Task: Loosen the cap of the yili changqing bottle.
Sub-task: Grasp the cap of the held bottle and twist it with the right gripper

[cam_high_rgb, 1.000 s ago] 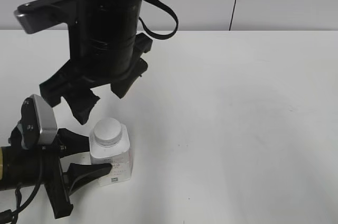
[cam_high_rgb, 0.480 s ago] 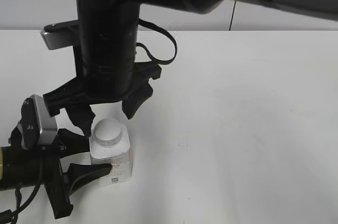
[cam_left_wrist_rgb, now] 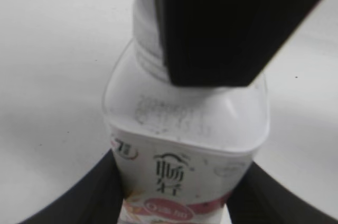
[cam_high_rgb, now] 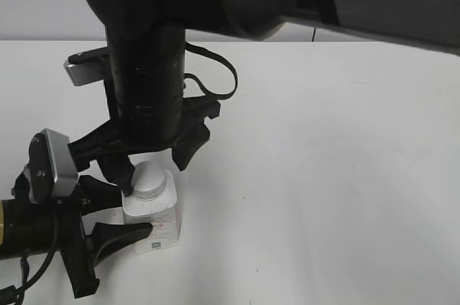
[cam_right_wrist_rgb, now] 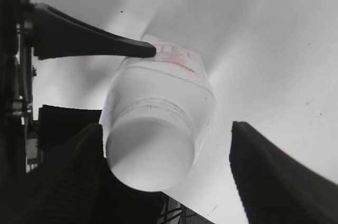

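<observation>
Exterior view: the yili changqing bottle point(cam_high_rgb: 149, 217) stands upright on the white table point(cam_high_rgb: 323, 175), near the front-left corner of the frame. The left gripper point(cam_high_rgb: 108, 213) reaches in from the left edge at table height. Its two black fingers point(cam_high_rgb: 122, 235) bracket the bottle body, one along the front face and one behind, and clamp it at label height.

The right gripper point(cam_high_rgb: 154, 161) hangs from above on a large black arm point(cam_high_rgb: 147, 82) and points down over the bottle. Its jaws are spread wider than the cap point(cam_high_rgb: 149, 179). One finger sits against the cap's left side; the other stands clear to the right of the cap.

Left wrist view: the bottle point(cam_left_wrist_rgb: 185, 145) fills the centre, with its label point(cam_left_wrist_rgb: 174, 192) facing the camera. Dark fingers point(cam_left_wrist_rgb: 79, 197) press in on both lower sides of the body. A black finger of the right gripper covers most of the cap point(cam_left_wrist_rgb: 145, 18) from above.

Right wrist view: the cap point(cam_right_wrist_rgb: 150, 152) lies between the right gripper's two fingers point(cam_right_wrist_rgb: 280, 176). The left finger is close against the cap; whether it touches cannot be told from this view. The right finger is well apart from it. One left-gripper finger point(cam_right_wrist_rgb: 95, 42) touches the label end of the bottle point(cam_right_wrist_rgb: 163, 89).
</observation>
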